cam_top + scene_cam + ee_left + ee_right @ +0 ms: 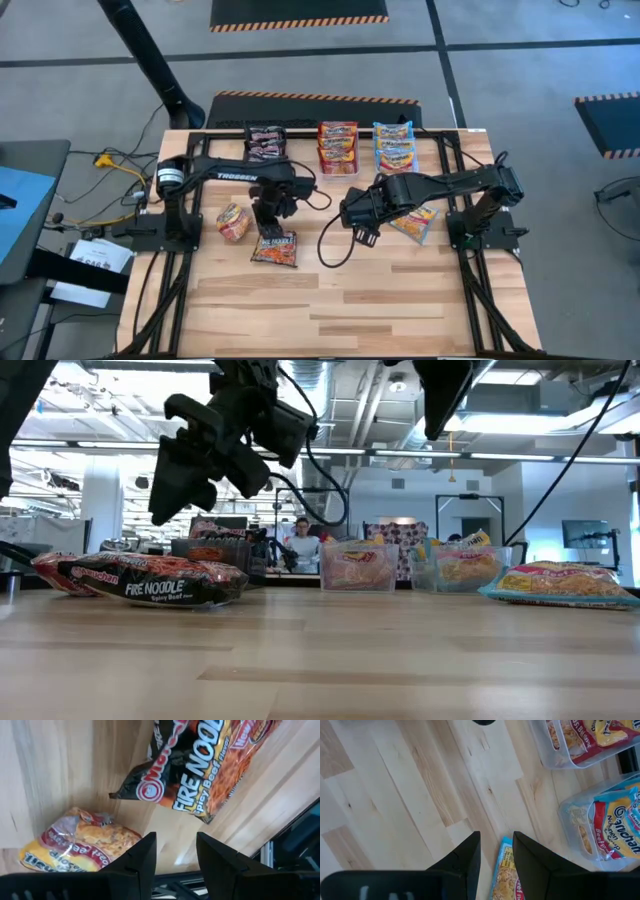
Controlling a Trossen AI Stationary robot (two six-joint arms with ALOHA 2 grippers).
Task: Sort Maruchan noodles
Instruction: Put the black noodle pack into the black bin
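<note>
A dark Fire Noodle packet (275, 247) (200, 765) lies flat on the wooden table, with a red-yellow packet (233, 222) (80, 845) beside it on the left. My left gripper (268, 220) (175, 855) hangs open above and between these two, pointing steeply down, with nothing between its fingers. It is clear of the table in the low view (172, 490). My right gripper (362, 236) (496, 855) hangs open and empty high over the table's middle. A light blue-yellow packet (415, 222) (504, 875) lies flat below and to its right.
Three bins stand along the far edge. A dark bin (265, 143) holds dark packets, a clear bin (338, 145) red-orange ones, and another clear bin (394, 147) blue-yellow ones. Bare wood (350, 300) fills the near half. A person sits beyond the table (298, 540).
</note>
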